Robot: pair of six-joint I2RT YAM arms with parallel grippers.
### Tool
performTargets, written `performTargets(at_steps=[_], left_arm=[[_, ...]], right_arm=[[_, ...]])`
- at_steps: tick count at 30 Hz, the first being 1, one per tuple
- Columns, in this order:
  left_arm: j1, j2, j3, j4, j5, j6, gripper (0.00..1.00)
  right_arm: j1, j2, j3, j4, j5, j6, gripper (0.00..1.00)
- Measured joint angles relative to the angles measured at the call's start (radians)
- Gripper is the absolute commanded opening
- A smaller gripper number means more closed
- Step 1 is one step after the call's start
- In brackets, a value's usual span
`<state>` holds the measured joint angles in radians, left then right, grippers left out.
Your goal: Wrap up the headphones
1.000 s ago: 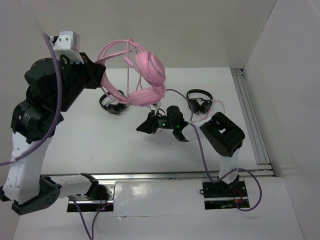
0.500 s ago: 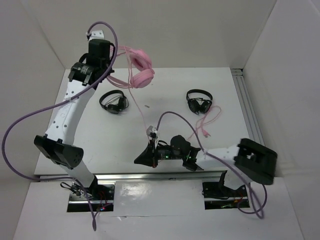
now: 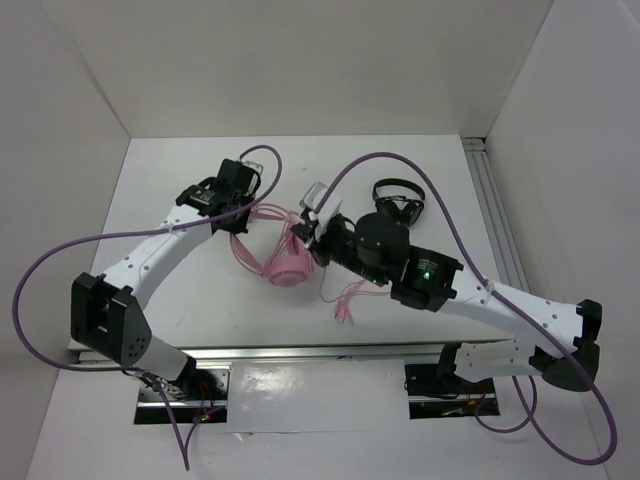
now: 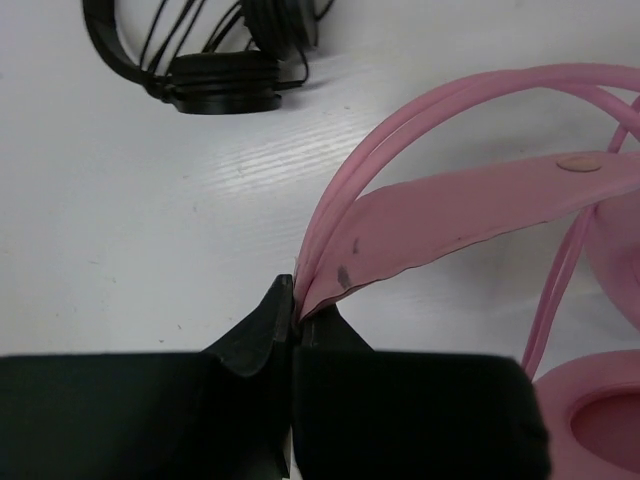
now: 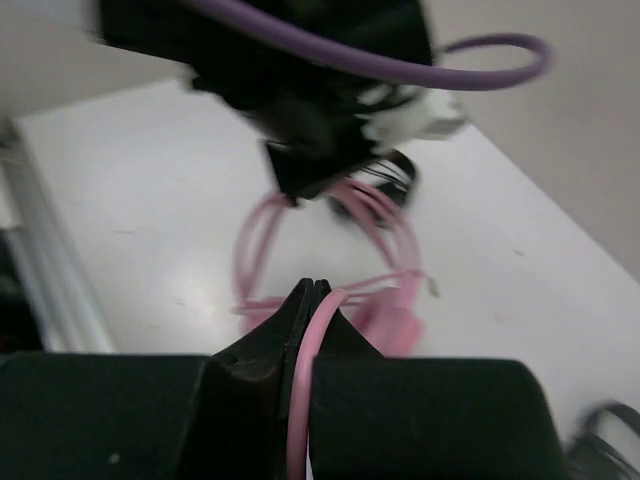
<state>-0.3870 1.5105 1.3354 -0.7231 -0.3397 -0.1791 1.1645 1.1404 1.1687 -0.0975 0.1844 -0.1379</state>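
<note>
The pink headphones [image 3: 288, 265] lie low over the middle of the table, one round cup facing up. My left gripper [image 3: 246, 208] is shut on the headband; the left wrist view shows the band [image 4: 470, 210] pinched between the tips of my left gripper [image 4: 295, 305], with a cup [image 4: 600, 420] at the lower right. My right gripper [image 3: 308, 232] is just right of the headphones, and in its own view my right gripper [image 5: 312, 295] is shut on the thin pink cable [image 5: 300, 400]. The cable's loose end [image 3: 345, 300] trails toward the near edge.
A small black headset [image 3: 398, 200] lies at the back right, behind my right arm. Another black headset [image 4: 215, 60] sits just beyond the left gripper. A metal rail [image 3: 500, 230] runs along the right side. White walls enclose the table.
My left arm has brought the headphones down from high at the back to the middle of the table. My right gripper shut on the cable and swung from the near edge up beside them.
</note>
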Motion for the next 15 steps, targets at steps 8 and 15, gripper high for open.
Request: performTargets(at_steps=[8, 15], left_arm=[[-0.042, -0.208, -0.138, 0.075, 0.18, 0.041, 0.0], [-0.133, -0.467, -0.166, 0.115, 0.243, -0.005, 0.0]], right_arm=[[-0.269, 0.104, 0.101, -0.181, 0.119, -0.2, 0.0], [-0.451, 0.208, 0.171, -0.164, -0.047, -0.171, 0.0]])
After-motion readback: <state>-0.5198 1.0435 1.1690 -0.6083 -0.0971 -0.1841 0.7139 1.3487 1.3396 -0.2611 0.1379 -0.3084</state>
